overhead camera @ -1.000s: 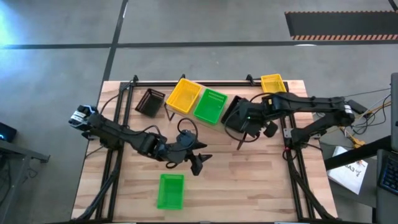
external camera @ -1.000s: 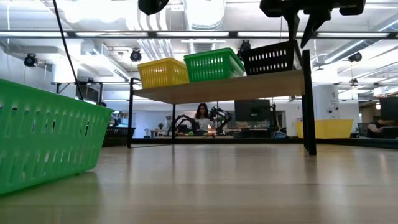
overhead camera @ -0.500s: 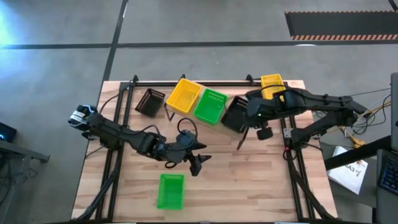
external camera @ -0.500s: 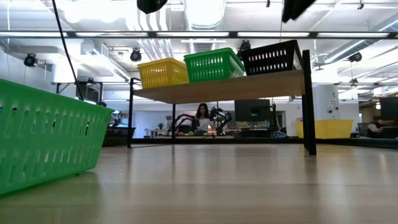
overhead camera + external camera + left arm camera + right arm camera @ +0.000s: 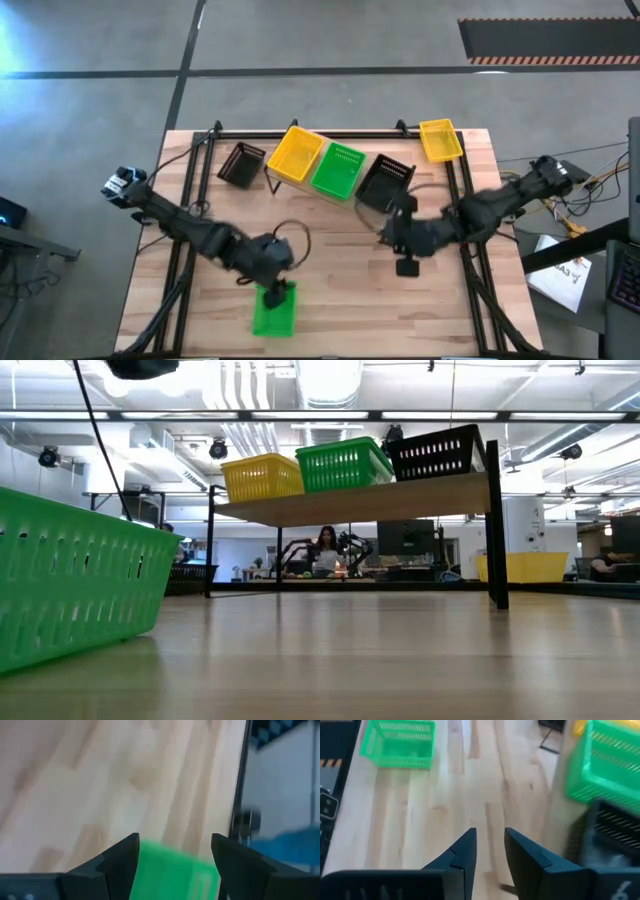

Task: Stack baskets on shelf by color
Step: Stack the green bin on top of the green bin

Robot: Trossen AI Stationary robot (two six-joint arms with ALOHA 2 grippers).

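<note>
High view: three baskets on the shelf, three left on the surface.

Largest first, the surface carried the shelf, where a yellow basket, a green basket and a black basket sat side by side, one of each colour and none yet stacked. Off the shelf, a second green basket lay near the front edge, a second yellow basket at the far right corner, and a second black basket just left of the shelf. By that count the task looked about half done. The left gripper hung over the loose green basket, fingers spread wide and empty. The right gripper hovered in front of the shelf, fingers narrow, holding nothing.
</note>
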